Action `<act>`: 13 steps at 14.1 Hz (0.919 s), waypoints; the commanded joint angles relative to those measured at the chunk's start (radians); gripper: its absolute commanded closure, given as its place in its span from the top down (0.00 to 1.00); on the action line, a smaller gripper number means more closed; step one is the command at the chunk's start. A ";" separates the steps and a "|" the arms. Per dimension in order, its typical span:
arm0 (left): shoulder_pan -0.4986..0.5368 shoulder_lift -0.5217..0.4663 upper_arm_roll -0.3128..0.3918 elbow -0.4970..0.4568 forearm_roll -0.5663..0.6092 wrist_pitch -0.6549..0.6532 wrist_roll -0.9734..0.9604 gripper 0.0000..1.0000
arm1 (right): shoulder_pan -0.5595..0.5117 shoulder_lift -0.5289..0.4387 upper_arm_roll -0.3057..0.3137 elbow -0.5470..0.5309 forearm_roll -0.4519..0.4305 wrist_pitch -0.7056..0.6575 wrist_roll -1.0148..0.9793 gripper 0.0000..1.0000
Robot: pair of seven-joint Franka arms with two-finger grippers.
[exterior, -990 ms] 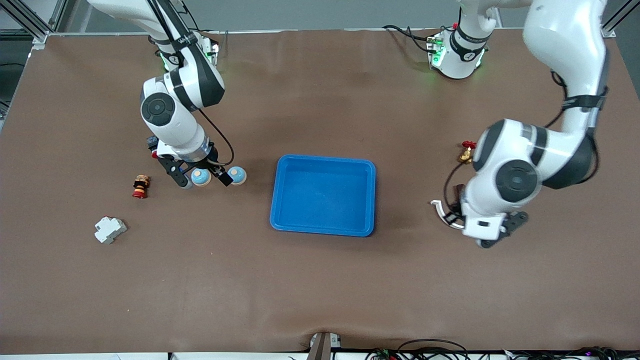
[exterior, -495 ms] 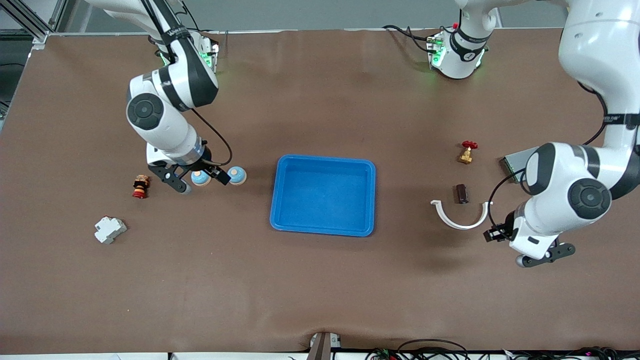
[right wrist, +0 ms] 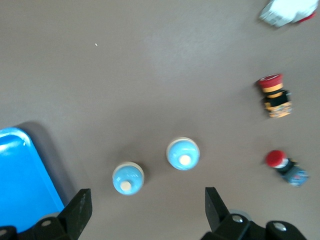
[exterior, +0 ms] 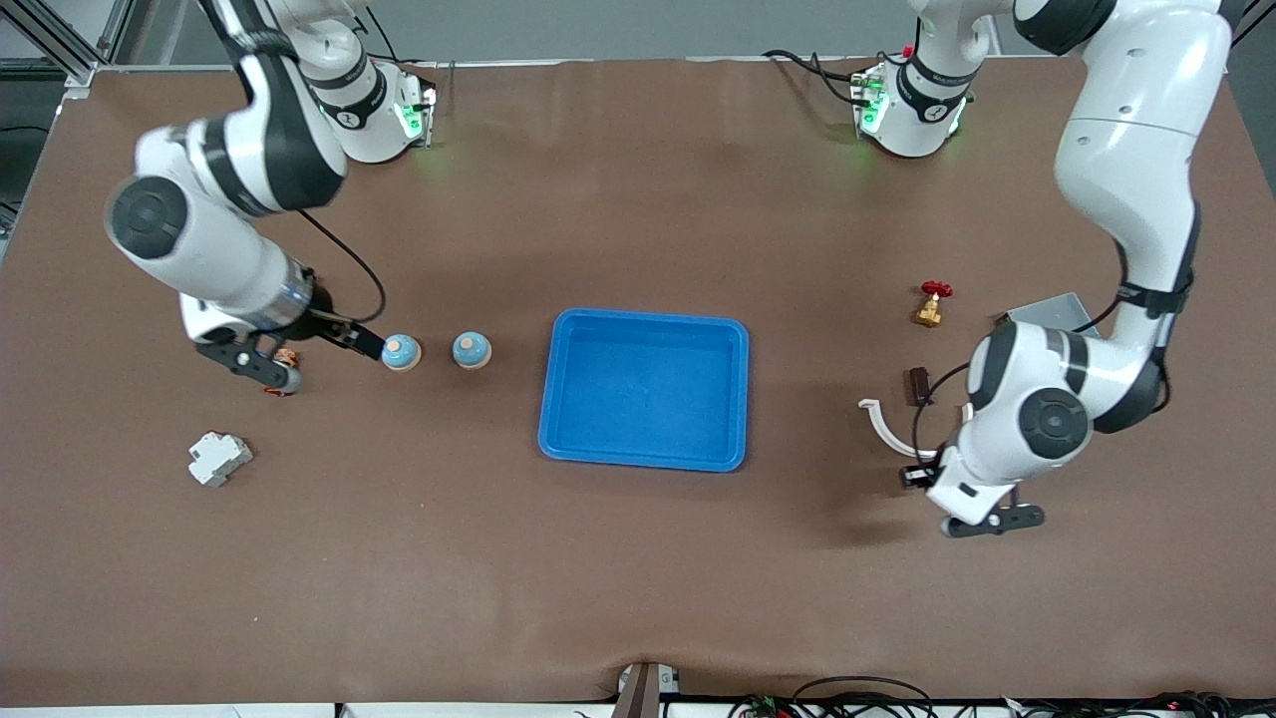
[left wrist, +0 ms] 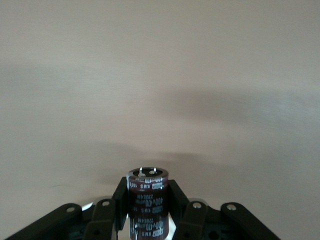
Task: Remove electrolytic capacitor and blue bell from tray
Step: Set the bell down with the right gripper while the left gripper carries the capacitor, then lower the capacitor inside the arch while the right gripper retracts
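Two blue dome bells (exterior: 401,351) (exterior: 472,349) stand on the brown table between the tray and the right arm's end. My right gripper (exterior: 327,361) hangs open over the table beside the first bell, holding nothing. In the right wrist view both bells (right wrist: 128,178) (right wrist: 183,153) lie ahead of the open right gripper (right wrist: 148,200). My left gripper (left wrist: 148,191) is shut on a dark brown capacitor (left wrist: 148,207), held level. In the front view the left gripper (exterior: 982,519) is over bare table toward the left arm's end; the capacitor is hidden there.
A blue tray (exterior: 646,461) sits mid-table. By the right gripper lie a red pushbutton (exterior: 284,371) and a white breaker (exterior: 219,457). Toward the left arm's end lie a brass valve (exterior: 930,304), a dark block (exterior: 915,384), a white curved piece (exterior: 885,424) and a grey box (exterior: 1047,311).
The right gripper has risen and moved a little toward the right arm's end. The left arm swung outward, then back toward the tray, still gripping the capacitor.
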State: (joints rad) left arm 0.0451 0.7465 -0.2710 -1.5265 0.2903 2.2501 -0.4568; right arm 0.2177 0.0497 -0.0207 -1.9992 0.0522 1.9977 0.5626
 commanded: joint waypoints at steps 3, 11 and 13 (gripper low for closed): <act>-0.004 0.033 0.013 0.020 0.029 0.043 0.006 0.00 | -0.170 -0.134 0.019 0.031 -0.006 -0.170 -0.356 1.00; -0.008 0.057 0.041 0.022 0.053 0.098 0.014 0.00 | -0.236 -0.186 -0.021 0.224 -0.006 -0.420 -0.480 1.00; -0.007 0.068 0.041 0.023 0.058 0.108 0.012 0.00 | -0.242 -0.186 -0.022 0.290 -0.006 -0.493 -0.481 1.00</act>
State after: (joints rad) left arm 0.0419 0.7967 -0.2364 -1.5205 0.3240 2.3369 -0.4518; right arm -0.0023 -0.1372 -0.0551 -1.7771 0.0502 1.5718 0.0957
